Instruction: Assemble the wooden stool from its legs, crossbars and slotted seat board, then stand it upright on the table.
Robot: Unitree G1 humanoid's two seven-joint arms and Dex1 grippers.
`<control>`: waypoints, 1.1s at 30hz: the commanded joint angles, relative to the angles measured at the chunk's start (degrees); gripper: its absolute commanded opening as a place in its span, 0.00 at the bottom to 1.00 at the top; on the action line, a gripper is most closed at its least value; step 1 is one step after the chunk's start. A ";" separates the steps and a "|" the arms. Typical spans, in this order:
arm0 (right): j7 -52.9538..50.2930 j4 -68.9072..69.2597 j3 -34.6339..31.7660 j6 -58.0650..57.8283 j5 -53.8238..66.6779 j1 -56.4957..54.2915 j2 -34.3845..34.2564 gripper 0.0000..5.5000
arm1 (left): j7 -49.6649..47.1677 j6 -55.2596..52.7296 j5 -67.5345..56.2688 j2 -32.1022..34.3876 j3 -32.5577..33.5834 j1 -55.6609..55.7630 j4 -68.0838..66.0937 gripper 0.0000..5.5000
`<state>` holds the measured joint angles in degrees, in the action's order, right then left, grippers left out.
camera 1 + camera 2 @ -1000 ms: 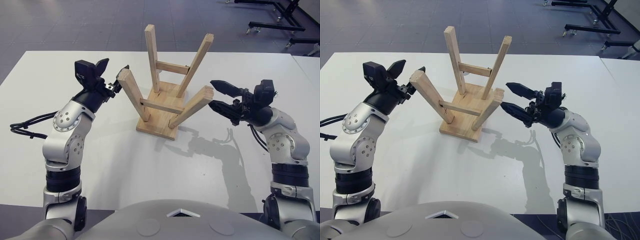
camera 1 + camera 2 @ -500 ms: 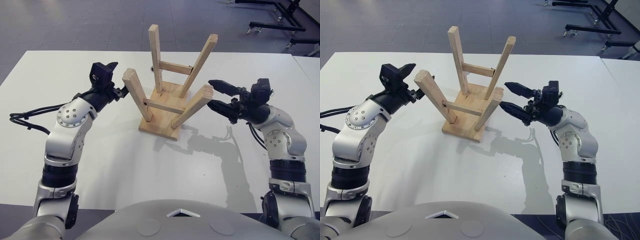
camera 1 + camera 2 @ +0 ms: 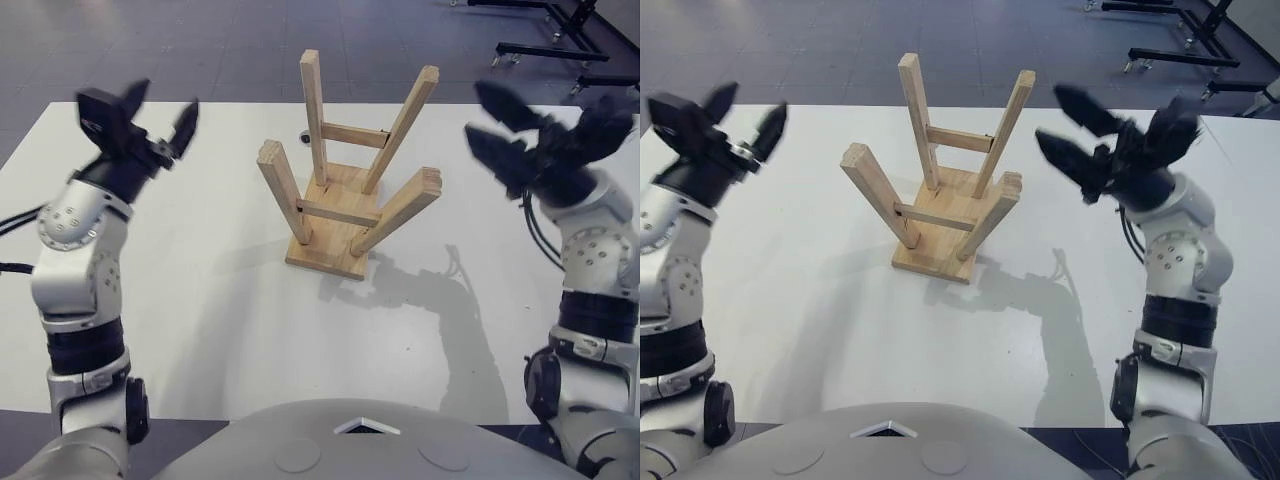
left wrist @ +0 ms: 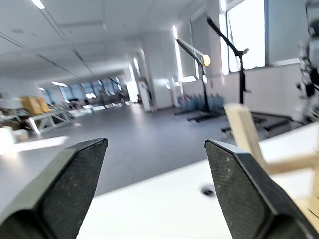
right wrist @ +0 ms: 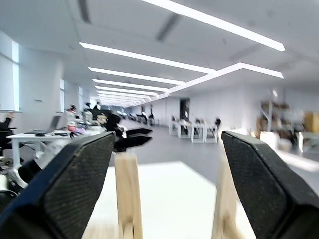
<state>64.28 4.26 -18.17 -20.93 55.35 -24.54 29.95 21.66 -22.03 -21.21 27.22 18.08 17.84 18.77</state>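
Observation:
The wooden stool (image 3: 340, 200) rests upside down on the white table (image 3: 200, 300). Its seat board (image 3: 322, 257) lies flat, four legs point up, and crossbars (image 3: 338, 212) join them. My left gripper (image 3: 158, 112) is raised to the left of the stool, open and empty, well clear of the near left leg (image 3: 283, 190). My right gripper (image 3: 495, 125) hovers to the stool's right above the near right leg (image 3: 400, 208), also open and empty. In the left wrist view one leg (image 4: 244, 132) shows beyond the open fingers (image 4: 79, 174). The right wrist view has two legs (image 5: 128, 194) between the open fingers (image 5: 84, 174).
A black cable (image 3: 12, 222) loops from my left arm. Black metal frames (image 3: 545, 50) stand on the floor behind the table at the back right. Bare tabletop lies all round the stool and in front of it.
Both arms have lifted up and away from the stool. The left gripper drew back to the left from the near left leg. The stool stays upside down.

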 commanded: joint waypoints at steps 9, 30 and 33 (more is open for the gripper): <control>-4.94 7.65 4.54 -6.59 6.14 -7.33 -3.66 0.71 | 2.93 -4.71 -12.88 -8.60 -10.70 12.16 0.13 0.65; -6.17 4.14 4.62 -4.72 7.65 -0.28 -9.84 0.71 | 2.54 0.11 -3.11 -9.13 -20.12 5.91 -7.57 0.65; -8.25 1.19 1.71 -3.32 7.48 -0.97 -9.96 0.71 | 0.31 0.30 -2.69 -8.71 -17.67 7.82 -5.81 0.65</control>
<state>57.14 6.99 -15.14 -24.95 63.09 -24.08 20.19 23.21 -19.75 -25.66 17.82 0.09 25.68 13.36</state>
